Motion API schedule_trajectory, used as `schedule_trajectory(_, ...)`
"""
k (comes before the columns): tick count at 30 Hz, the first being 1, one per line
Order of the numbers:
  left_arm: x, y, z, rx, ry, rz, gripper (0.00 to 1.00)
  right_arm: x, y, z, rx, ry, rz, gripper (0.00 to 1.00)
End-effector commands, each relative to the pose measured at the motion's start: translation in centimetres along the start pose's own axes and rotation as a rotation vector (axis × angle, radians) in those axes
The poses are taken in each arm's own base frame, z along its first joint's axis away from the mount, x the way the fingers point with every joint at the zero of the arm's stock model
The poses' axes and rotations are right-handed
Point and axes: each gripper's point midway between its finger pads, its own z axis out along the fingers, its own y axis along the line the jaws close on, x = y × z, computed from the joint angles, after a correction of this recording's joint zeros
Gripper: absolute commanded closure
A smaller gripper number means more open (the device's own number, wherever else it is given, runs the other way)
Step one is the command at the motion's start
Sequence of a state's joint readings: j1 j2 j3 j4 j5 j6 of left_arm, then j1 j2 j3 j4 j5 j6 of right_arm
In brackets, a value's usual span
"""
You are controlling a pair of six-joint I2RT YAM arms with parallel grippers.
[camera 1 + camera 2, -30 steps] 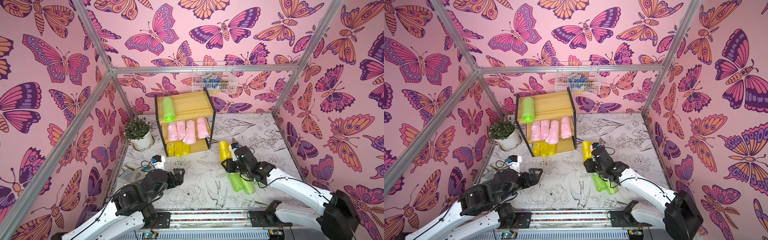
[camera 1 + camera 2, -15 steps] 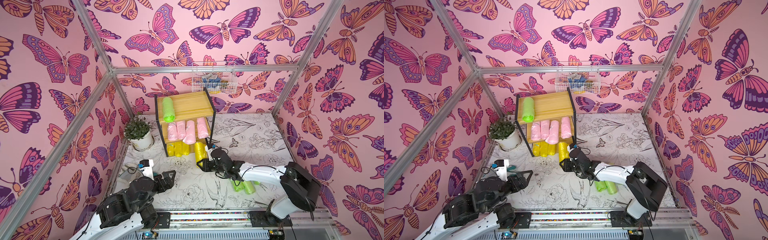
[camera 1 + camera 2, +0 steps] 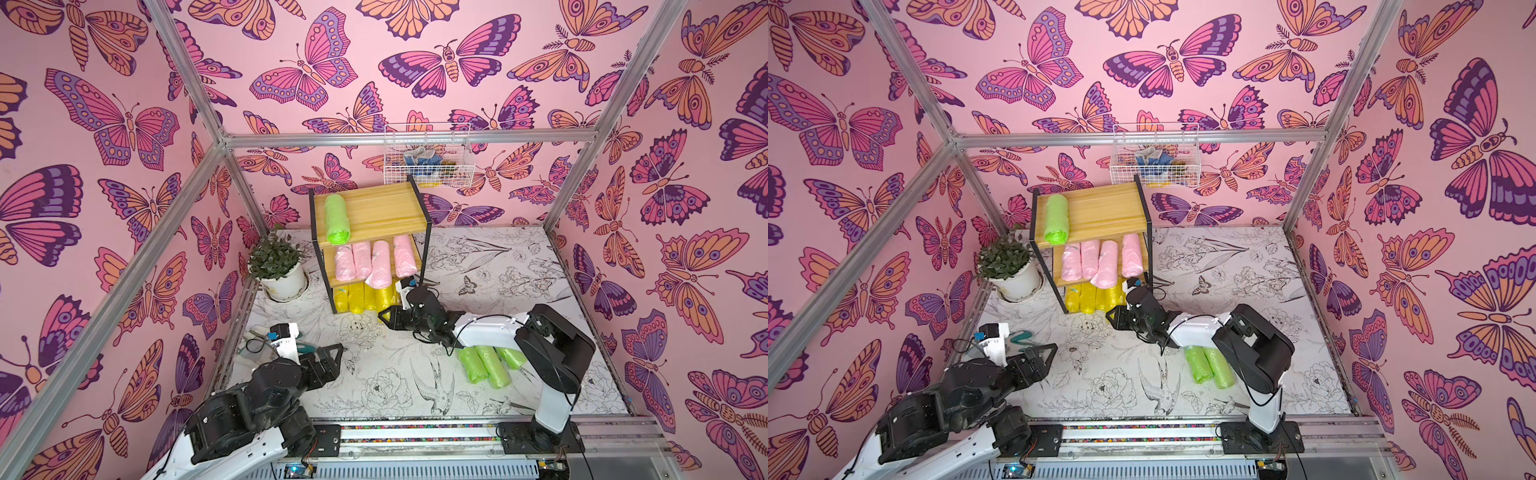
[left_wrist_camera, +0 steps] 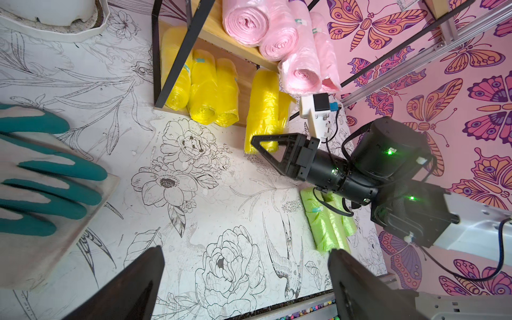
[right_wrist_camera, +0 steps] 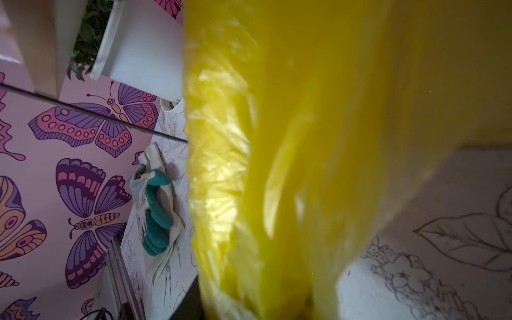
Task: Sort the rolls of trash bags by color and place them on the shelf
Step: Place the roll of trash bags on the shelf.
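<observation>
At the bottom board of the shelf (image 3: 374, 210): the right gripper (image 3: 388, 319) holds one yellow roll (image 4: 261, 108) near its front end; the jaws are pressed on the plastic from both sides.
Position of this roll: its far end reaches over the bottom board, just beside the three yellow rolls (image 3: 353, 297) that lie there; its near end sticks out past the front edge, over the table (image 3: 386, 374). Whether it already rests on the board, I cannot tell.
Right wrist view: yellow plastic fills most of it, very close and blurred.
Middle board: four pink rolls (image 3: 376, 262) lie side by side, and one sticks out more to the front.
Top board: one green roll (image 3: 336, 218) lies alone, at the side toward the plant (image 3: 278, 266).
On the table: three green rolls (image 4: 327, 221) lie together, touching, partly under the right arm and well apart from the shelf.
State of the left gripper (image 3: 328, 361): spread wide, holding nothing, high over the front part of the table, well apart from all rolls.
Other things: the plant stands in a white pot beside the shelf; a teal and white glove (image 4: 41, 177) lies on the table near the left gripper; a white wire basket (image 3: 426, 160) hangs on the back wall above the shelf.
</observation>
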State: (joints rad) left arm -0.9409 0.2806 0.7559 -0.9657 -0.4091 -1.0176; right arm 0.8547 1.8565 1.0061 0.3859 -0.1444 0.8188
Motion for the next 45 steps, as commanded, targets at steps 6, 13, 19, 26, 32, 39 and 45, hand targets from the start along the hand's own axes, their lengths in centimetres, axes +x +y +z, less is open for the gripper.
schedule_trajectory(6, -0.9, 0.8, -0.4, -0.04, -0.046, 0.029, 0.02, -3.5, 0.4, 1.3, -0.017, -0.059, -0.006, 1.0)
schedule_trajectory(13, -0.8, 1.2, -0.1, -0.061, -0.054, 0.04, 0.01, -4.3, -0.6, 2.4, 0.021, -0.073, -0.01, 0.99)
schedule_trajectory(19, -0.9, 1.4, 0.2, -0.078, -0.058, 0.05, 0.01, -5.0, -1.5, 2.9, 0.06, -0.105, -0.001, 0.91)
schedule_trajectory(26, -0.7, 1.3, 0.4, -0.084, -0.051, 0.054, 0.01, -5.4, -2.4, 2.8, 0.111, -0.129, 0.014, 0.56)
schedule_trajectory(32, -0.7, 1.3, 0.4, -0.081, -0.05, 0.052, 0.01, -5.4, -3.2, 2.2, 0.162, -0.122, 0.015, 0.43)
schedule_trajectory(39, -0.8, 1.0, 0.3, -0.07, -0.047, 0.046, 0.01, -4.9, -3.5, 0.6, 0.208, -0.104, 0.015, 0.35)
schedule_trajectory(45, -0.7, 0.7, 0.4, -0.063, -0.042, 0.043, 0.01, -3.7, -3.6, -0.8, 0.195, -0.094, 0.045, 0.33)
